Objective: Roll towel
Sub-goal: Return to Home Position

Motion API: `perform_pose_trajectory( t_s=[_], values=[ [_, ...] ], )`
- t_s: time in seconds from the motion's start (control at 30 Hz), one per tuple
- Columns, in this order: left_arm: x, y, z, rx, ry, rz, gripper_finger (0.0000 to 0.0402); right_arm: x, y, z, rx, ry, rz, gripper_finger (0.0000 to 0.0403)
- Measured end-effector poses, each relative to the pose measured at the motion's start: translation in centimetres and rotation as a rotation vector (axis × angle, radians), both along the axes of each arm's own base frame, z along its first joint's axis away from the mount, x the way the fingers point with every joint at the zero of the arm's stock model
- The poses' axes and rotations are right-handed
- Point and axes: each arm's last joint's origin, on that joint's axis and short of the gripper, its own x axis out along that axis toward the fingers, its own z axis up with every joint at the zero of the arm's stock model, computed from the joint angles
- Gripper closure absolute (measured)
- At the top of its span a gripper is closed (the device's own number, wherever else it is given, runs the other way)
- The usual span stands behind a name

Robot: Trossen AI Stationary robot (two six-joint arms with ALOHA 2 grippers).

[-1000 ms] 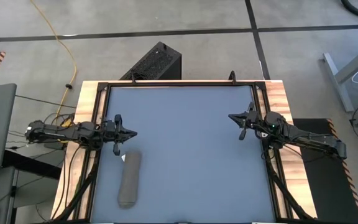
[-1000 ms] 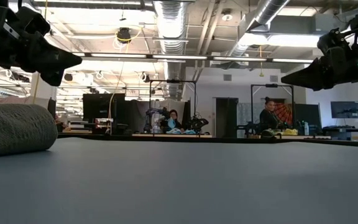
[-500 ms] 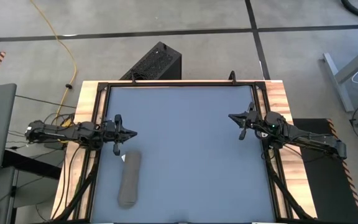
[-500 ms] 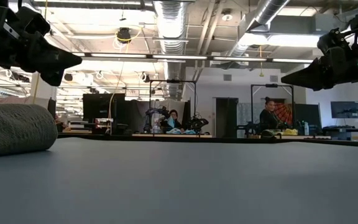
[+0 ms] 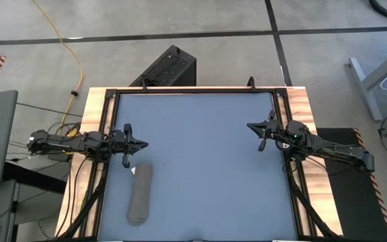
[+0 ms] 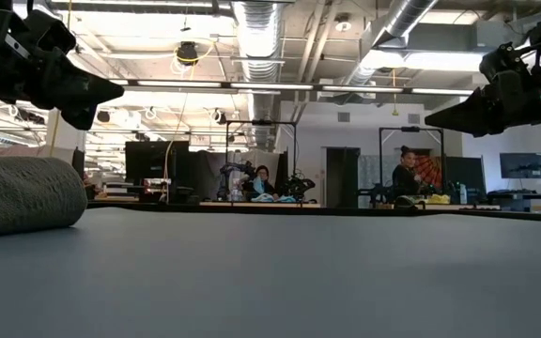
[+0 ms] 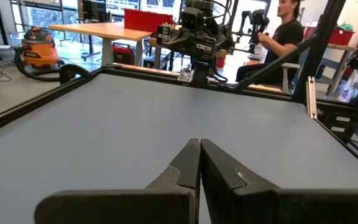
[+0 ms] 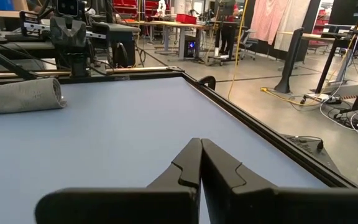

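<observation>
Taupe and soft, the grey-brown cloth towel [image 5: 140, 195] lies rolled into a tight cylinder on the blue-grey matted table [image 5: 207, 168]. It sits close to the table's left side and toward the edge where the low camera stands, with its length running along that left side. A small white tag [image 5: 133, 170] sticks out at the end of the roll that is nearer the left arm. The left gripper [image 5: 144, 143] hangs just past that tagged end, near the towel but apart from it. In the low view it is raised clear of the mat, above the level of the roll. Its own wrist view shows the two dark fingers [image 7: 188, 163] pressed flat together with nothing between them. The right gripper [image 5: 250, 126] is on the opposite side of the table, well apart from the towel and pointing inward over bare mat. It is also lifted off the surface, and its fingers [image 8: 188, 160] meet in a closed point that holds nothing. From the right wrist view the roll lies across the table beside the black frame [image 8: 253, 134] at the far rim. A seated person [image 7: 284, 31] shows in the room beyond the table.
</observation>
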Motion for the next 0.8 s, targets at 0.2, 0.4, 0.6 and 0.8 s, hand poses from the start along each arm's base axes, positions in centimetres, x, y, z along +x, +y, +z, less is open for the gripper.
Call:
perform_pose_trajectory(
  t_s=[0.2, 0.4, 0.6, 0.8],
  values=[
    [0.0, 0.0, 0.0, 0.0, 0.0, 0.0, 0.0401, 0.0, 0.0, 0.0, 0.0, 0.0, 0.0, 0.0367],
    [0.0, 0.0, 0.0, 0.0, 0.0, 0.0, 0.0401, 0.0, 0.0, 0.0, 0.0, 0.0, 0.0, 0.0367],
    [0.0, 0.0, 0.0, 0.0, 0.0, 0.0, 0.0401, 0.0, 0.0, 0.0, 0.0, 0.0, 0.0, 0.0367],
    [0.0, 0.0, 0.0, 0.0, 0.0, 0.0, 0.0401, 0.0, 0.0, 0.0, 0.0, 0.0, 0.0, 0.0367]
  ],
)
